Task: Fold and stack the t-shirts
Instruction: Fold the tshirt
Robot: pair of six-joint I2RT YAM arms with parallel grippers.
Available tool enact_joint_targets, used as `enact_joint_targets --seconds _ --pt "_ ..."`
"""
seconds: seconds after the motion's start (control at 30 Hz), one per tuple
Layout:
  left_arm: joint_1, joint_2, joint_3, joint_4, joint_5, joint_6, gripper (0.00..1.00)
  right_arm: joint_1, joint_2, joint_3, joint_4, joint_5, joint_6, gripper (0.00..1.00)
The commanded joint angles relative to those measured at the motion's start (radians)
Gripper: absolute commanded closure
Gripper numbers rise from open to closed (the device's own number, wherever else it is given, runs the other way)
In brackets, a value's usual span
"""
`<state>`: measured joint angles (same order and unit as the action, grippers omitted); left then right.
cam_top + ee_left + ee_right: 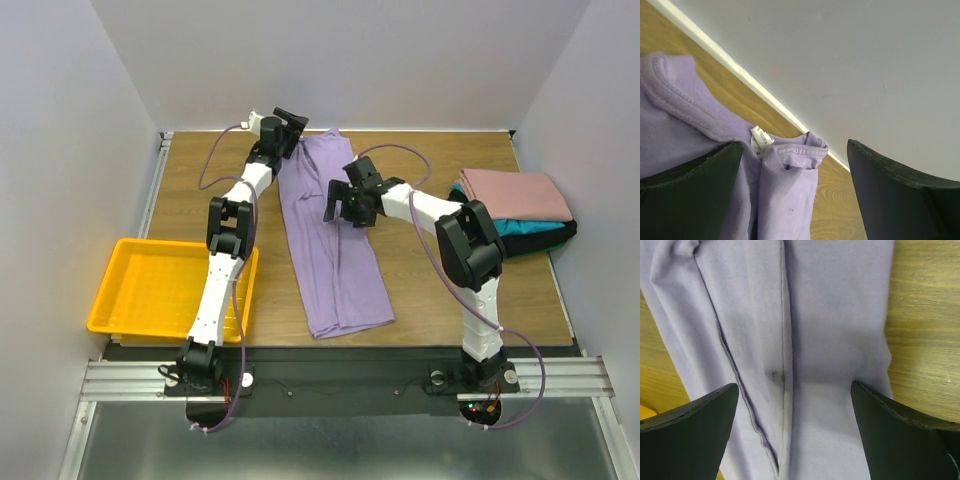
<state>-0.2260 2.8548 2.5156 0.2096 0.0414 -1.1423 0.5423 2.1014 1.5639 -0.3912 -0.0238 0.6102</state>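
White shells on left arm (215, 300) and right arm (482, 318), black joints, purple cables (205, 170), dark wedge-shaped fingers (690, 430)

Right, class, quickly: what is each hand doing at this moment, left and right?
Left hand: open, holding nothing, by the collar of the lavender shirt.
Right hand: open, holding nothing, over that shirt's middle.

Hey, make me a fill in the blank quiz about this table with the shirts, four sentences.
The lavender shirt lies ____ the yellow tray and the folded stack.
The stack's top shirt is ____.
The tray sits beside the ____ arm.
The left end effector and right end effector are both ____.
Missing words: between, pink, left, open.
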Motion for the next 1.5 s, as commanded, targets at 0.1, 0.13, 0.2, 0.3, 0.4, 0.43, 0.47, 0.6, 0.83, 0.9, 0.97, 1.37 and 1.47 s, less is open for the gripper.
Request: enact_joint_targets --seconds 0.1,0.13,0.2,0.3,0.4,0.43,0.47,0.6,0.83,0.9,0.97,1.37,1.47 --pt "0.013 -0.188 -0.001 0.119 0.055 0.105 0.01 -0.008 -0.084 0.097 -0.029 -0.034 -0.145 0.00" --pt "0.013 -0.224 -0.015 0.111 0.069 0.139 0.01 -0.008 -0.107 0.100 -0.031 -0.039 -0.158 0.00" --pt "0.008 -0.340 -0.075 0.109 0.110 0.179 0.01 -0.008 -0.181 0.088 -0.031 -0.038 -0.171 0.00" --pt "0.002 -0.506 -0.176 0.048 0.175 0.249 0.01 -0.007 -0.303 0.006 -0.032 -0.024 -0.184 0.00" --pt "-0.012 -0.710 -0.367 -0.033 0.206 0.315 0.01 -0.008 -0.436 -0.134 -0.035 0.013 -0.176 0.00" --pt "-0.016 -0.768 -0.436 -0.045 0.198 0.329 0.01 -0.008 -0.473 -0.175 -0.041 0.018 -0.167 0.00" --pt "-0.025 -0.828 -0.584 -0.047 0.187 0.343 0.01 -0.008 -0.503 -0.241 -0.046 0.018 -0.164 0.00" --pt "-0.076 -1.160 -0.979 -0.070 0.169 0.389 0.01 -0.010 -0.647 -0.402 -0.107 -0.022 -0.122 0.00" --pt "-0.254 -1.589 -1.586 -0.293 0.094 0.348 0.02 -0.010 -0.738 -0.622 -0.195 -0.181 -0.095 0.00" --pt "-0.320 -1.710 -1.689 -0.390 0.042 0.314 0.02 -0.012 -0.747 -0.654 -0.210 -0.232 -0.090 0.00" --pt "-0.373 -1.837 -1.774 -0.482 0.034 0.264 0.02 -0.010 -0.745 -0.686 -0.230 -0.289 -0.093 0.00" --pt "-0.562 -1.967 -2.008 -0.500 0.213 0.092 0.10 -0.012 -0.771 -0.829 -0.291 -0.386 -0.064 0.08" --pt "-0.602 -1.899 -2.016 -0.461 0.230 0.085 0.12 -0.010 -0.746 -0.840 -0.291 -0.389 -0.067 0.20"
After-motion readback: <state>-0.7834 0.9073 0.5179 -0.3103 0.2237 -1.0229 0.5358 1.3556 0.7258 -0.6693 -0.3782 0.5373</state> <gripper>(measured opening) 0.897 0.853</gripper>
